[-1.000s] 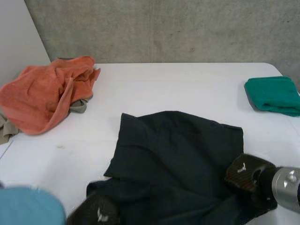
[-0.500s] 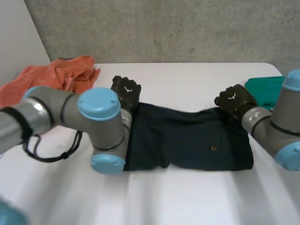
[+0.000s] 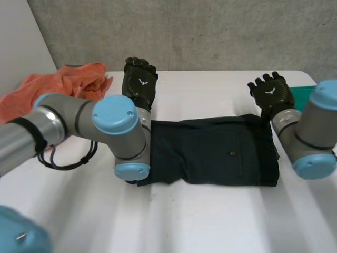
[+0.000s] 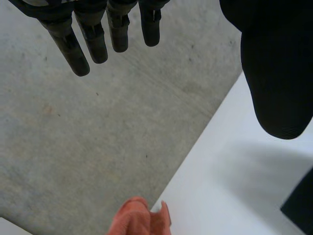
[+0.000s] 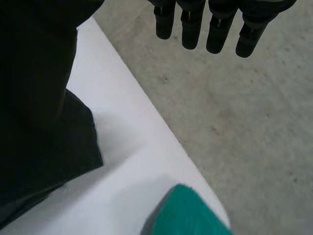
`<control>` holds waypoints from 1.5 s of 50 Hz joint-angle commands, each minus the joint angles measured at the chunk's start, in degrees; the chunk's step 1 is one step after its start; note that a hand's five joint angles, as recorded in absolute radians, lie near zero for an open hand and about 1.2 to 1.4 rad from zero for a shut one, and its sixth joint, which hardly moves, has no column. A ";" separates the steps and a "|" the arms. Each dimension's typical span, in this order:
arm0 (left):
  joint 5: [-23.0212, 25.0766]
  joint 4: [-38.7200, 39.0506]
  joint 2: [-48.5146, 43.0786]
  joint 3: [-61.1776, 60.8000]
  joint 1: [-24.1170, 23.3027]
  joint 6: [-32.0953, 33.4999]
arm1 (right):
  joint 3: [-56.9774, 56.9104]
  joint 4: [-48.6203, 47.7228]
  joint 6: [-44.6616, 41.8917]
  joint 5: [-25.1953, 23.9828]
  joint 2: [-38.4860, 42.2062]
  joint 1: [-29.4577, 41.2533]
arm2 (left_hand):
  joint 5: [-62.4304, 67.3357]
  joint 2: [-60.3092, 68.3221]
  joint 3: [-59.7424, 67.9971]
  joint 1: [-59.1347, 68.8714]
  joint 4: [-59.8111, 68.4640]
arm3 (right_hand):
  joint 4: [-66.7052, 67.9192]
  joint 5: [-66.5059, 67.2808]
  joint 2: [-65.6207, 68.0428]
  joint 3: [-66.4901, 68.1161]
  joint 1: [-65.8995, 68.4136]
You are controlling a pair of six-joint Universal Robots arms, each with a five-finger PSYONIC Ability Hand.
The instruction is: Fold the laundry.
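Both hands were raised off the cloth, totally empty. The left hand point(image 3: 139, 81) had its fingers point(image 4: 93, 44) straight and a bit apart, holding nothing, and the right hand point(image 3: 271, 95) was the same deal, fingers point(image 5: 217, 34) straight and loose. The dark, flat-folded fabric garment point(image 3: 210, 153) lay on the white table point(image 3: 200, 211), on the near side of both sets of fingertips, with a far corner near each palm. A crumpled orange towel point(image 3: 63, 84) sat off beside the left fingers, and a folded green cloth point(image 5: 188, 210) near the right ones.
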 commanded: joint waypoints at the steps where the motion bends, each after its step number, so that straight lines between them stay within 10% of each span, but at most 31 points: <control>1: 0.08 -0.46 11.60 -12.42 -0.65 -1.43 | 7.78 21.02 6.57 -4.03 -11.60 -1.04 | -2.61 -1.57 -1.83 -0.72 -1.31 | -2.02 -3.04 -2.68 -2.47 -3.50; 16: 2.72 -0.37 20.84 -30.01 -3.02 -11.28 | 21.24 16.33 10.27 -9.75 -12.76 -5.97 | -1.93 -0.90 -1.15 -0.04 -0.63 | 11.34 10.32 10.67 10.88 9.86; 19: 2.63 -0.37 20.58 -30.19 -3.20 -11.45 | 21.42 14.22 9.57 -9.32 -10.74 -6.50 | -1.76 -0.73 -0.98 0.12 -0.47 | 30.11 29.09 29.45 29.66 28.63; 21: 2.63 -0.37 20.58 -30.19 -3.20 -11.45 | 20.81 13.43 9.31 -8.62 -9.95 -6.76 | -1.93 -0.90 -1.15 -0.04 -0.63 | 67.73 66.71 67.07 67.28 66.25; 35: 2.72 -0.73 26.29 -34.23 -3.02 -11.54 | 19.93 8.95 -16.42 -2.11 -18.47 -7.73 | -1.93 -0.90 -1.15 -0.04 -0.63 | 67.98 66.96 67.32 67.53 66.50; 40: 2.55 -0.73 27.52 -36.25 -2.67 -11.72 | 15.81 4.21 -27.41 -2.90 -14.36 7.51 | -1.93 -0.90 -1.15 -0.04 -0.63 | 67.98 66.96 67.32 67.53 66.50; 51: 2.55 -0.73 30.68 -40.30 -1.44 -11.80 | 15.44 1.30 -36.66 -18.53 -4.94 22.42 | -2.27 -1.23 -1.49 -0.38 -0.97 | 66.88 65.86 66.21 66.42 65.40; 53: 2.55 -0.55 30.95 -40.39 -1.09 -11.89 | 15.62 1.21 -36.66 -22.31 -4.94 22.42 | -2.27 -1.23 -1.49 -0.38 -0.97 | 45.90 44.88 45.24 45.45 44.42; 59: 2.63 -0.38 31.21 -39.25 -0.56 -13.56 | 17.20 0.94 -29.67 -26.01 -8.95 20.85 | -2.27 -1.23 -1.49 -0.38 -0.97 | 3.81 2.79 3.15 3.36 2.33; 67: 3.25 -0.11 29.99 -32.23 -0.56 -15.32 | 19.13 0.77 9.58 -25.41 -22.50 9.69 | -1.77 -0.73 -0.99 0.12 -0.47 | -2.02 -3.04 -2.68 -2.47 -3.50; 75: 10.01 -0.99 22.53 -22.22 -5.29 -20.05 | 16.68 6.56 28.55 -25.22 -25.51 0.37 | -1.76 -0.73 -0.98 0.12 -0.47 | -2.02 -3.04 -2.68 -2.47 -3.50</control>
